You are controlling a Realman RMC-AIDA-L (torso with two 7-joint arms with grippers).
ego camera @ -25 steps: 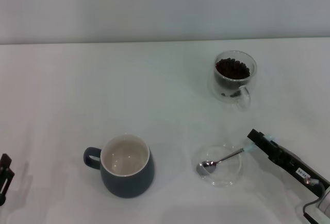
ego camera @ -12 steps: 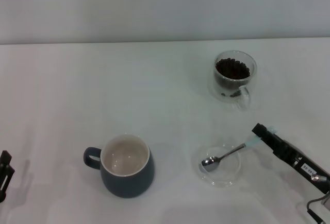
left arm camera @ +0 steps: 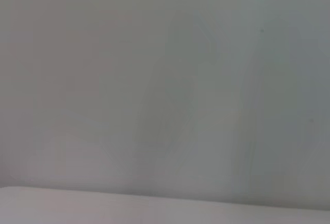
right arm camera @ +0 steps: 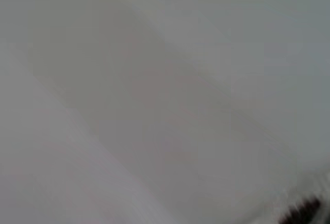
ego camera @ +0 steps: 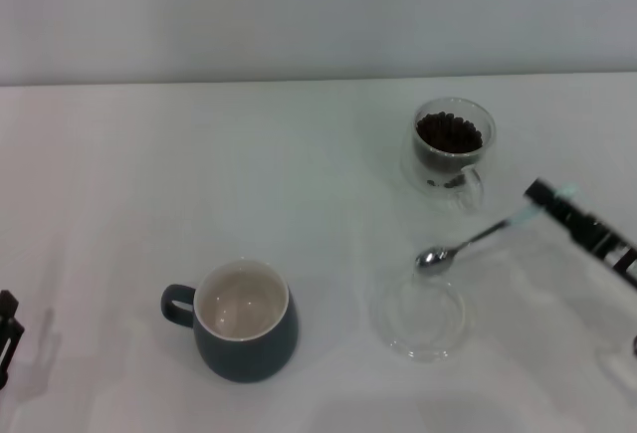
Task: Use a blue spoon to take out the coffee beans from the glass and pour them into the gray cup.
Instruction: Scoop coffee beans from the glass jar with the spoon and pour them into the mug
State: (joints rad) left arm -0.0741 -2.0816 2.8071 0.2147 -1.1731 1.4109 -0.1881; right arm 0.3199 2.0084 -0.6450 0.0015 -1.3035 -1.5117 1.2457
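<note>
Open table along the left and far edges — toward the right edge, glass and saucer crowd; gray cup sits near front.

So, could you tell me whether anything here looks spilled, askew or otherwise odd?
Nothing stands out. The glass and gray cup stand upright, with no beans seen on the table. The right gripper holds the blue-handled spoon above the saucer, its bowl empty.
</note>
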